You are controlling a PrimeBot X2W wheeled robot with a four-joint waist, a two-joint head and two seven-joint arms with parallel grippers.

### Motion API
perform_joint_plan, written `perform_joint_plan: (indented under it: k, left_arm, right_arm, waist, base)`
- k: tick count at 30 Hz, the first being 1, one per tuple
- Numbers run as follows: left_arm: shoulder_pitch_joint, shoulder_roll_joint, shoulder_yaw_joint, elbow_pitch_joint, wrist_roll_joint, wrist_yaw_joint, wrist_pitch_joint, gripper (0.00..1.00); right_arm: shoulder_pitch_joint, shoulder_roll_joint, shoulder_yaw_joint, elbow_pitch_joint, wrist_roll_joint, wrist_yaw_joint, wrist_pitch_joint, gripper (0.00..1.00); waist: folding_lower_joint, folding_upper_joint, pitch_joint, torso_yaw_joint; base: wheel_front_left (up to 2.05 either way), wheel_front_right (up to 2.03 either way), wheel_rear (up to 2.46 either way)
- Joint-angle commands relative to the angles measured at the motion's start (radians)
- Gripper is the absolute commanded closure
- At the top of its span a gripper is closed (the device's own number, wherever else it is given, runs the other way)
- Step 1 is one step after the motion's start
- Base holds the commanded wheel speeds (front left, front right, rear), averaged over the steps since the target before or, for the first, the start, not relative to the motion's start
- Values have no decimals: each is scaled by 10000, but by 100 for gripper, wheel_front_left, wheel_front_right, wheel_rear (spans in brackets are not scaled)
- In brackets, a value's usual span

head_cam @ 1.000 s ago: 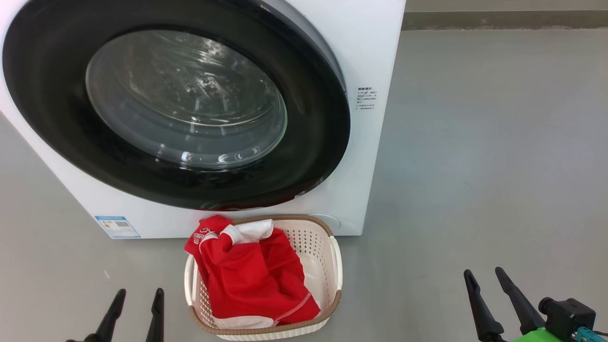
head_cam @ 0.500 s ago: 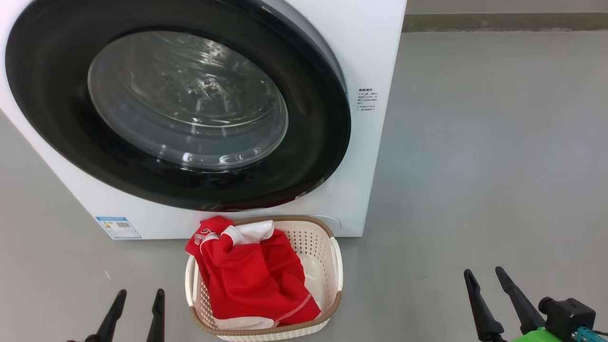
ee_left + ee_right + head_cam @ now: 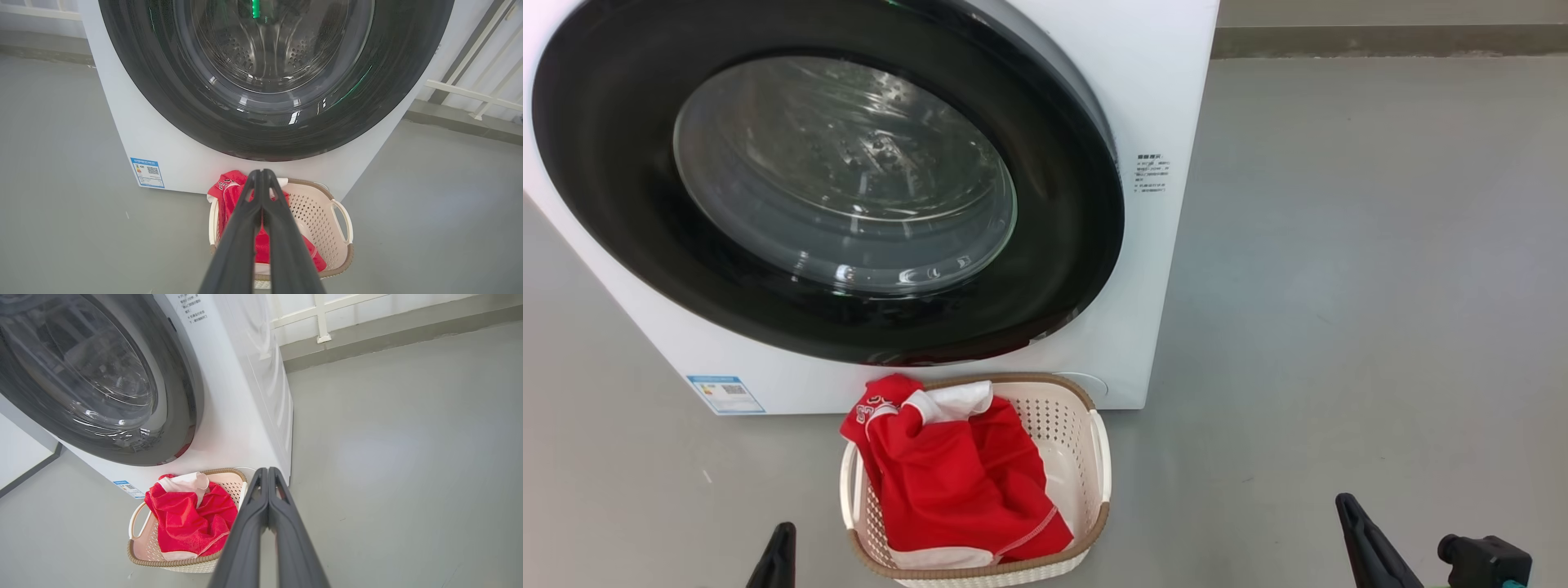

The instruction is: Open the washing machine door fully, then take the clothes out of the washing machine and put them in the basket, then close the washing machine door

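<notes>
Washing machine (image 3: 1168, 73) fills upper left of head view, white body on grey floor (image 3: 1339, 286). Washing machine door (image 3: 845, 171) is shut flat vs the front: wide black rim, clear glass ctr. In left wrist view the steel drum shows thru the glass. Blue label (image 3: 725, 394) sits at lower left corner of the machine front.

Basket (image 3: 1066, 425) stands on the floor at btm ctr of head view, just in front of the machine's lower edge & under the door's btm rim. Clothes (image 3: 956, 482) lie inside it, red w/ white trim. They fill its left part & spill over the upper-left rim; the basket's right part is bare.

L hand (image 3: 780, 551) is at the btm edge, near the basket's left side, not touching. It is clenched & empty: in left wrist view the L hand (image 3: 260, 173) has its fingers pressed tip to tip.

R hand (image 3: 1368, 539) is at btm right, well apart from the basket, over bare floor. It's clenched & empty too: in right wrist view the R hand (image 3: 268, 470) has its fingers meeting.
</notes>
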Motion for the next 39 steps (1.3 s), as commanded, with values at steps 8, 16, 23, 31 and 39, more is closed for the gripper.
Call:
perform_joint_plan:
  k: [8,16,23,31,39]
  left_arm:
    - [-217,94,129,-237,-993,1,237,100]
    - [-330,72,171,-254,-1867,1,464,100]
    - [-427,52,209,-269,-2630,1,664,100]
    - [-539,29,254,-287,-3505,2,894,100]
    - [-637,10,293,-302,-4271,2,1096,100]
  right_arm:
    - [-312,-84,-149,-296,930,-1,225,100]
    - [-445,-58,-245,-347,1669,-2,450,100]
    - [-558,-32,-332,-395,2313,-3,649,100]
    - [-687,-1,-433,-450,3050,-3,878,100]
    - [-800,28,-524,-498,3694,-4,1081,100]
  waist:
    - [-5,0,4,-42]
    - [-5,0,-15,-85]
    - [-5,0,-32,-121]
    - [-5,0,-51,-164]
    - [-5,0,-67,-201]
  base:
    - [0,0,0]
    - [0,0,0]
    - [0,0,0]
    - [0,0,0]
    - [0,0,0]
